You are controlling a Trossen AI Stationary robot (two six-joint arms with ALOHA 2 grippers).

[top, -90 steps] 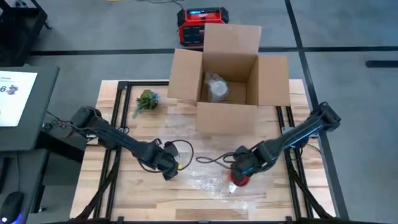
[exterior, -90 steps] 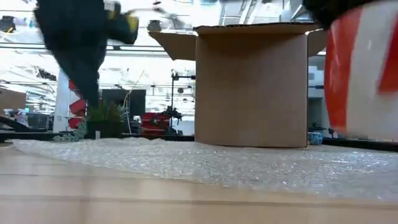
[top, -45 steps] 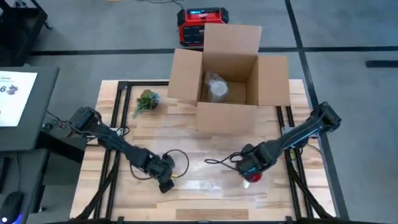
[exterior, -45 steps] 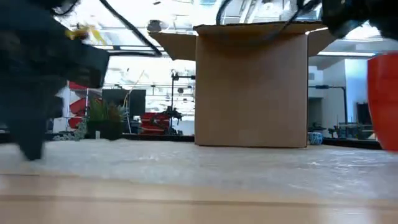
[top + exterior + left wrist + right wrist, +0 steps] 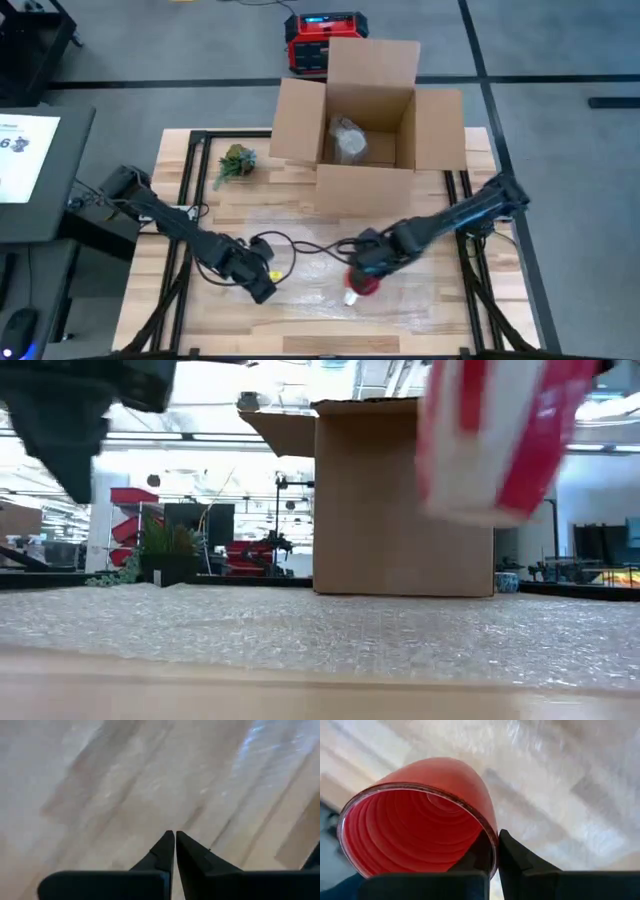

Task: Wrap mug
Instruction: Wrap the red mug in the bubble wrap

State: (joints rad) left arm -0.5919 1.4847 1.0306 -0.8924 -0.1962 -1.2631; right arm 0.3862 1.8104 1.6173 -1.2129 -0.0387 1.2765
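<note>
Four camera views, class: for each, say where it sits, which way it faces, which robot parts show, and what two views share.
High: overhead, straight down; both arms, table, box.
Low: tabletop height, level across bubble wrap toward the box; mug carried above.
Left wrist: on left arm, past left gripper, shut, at wrap.
Right wrist: on right arm; right gripper pinching the mug's rim.
Shared: mug, high and low.

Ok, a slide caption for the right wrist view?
Right claw pinching the rim of a red ribbed plastic mug above clear bubble wrap.
</note>
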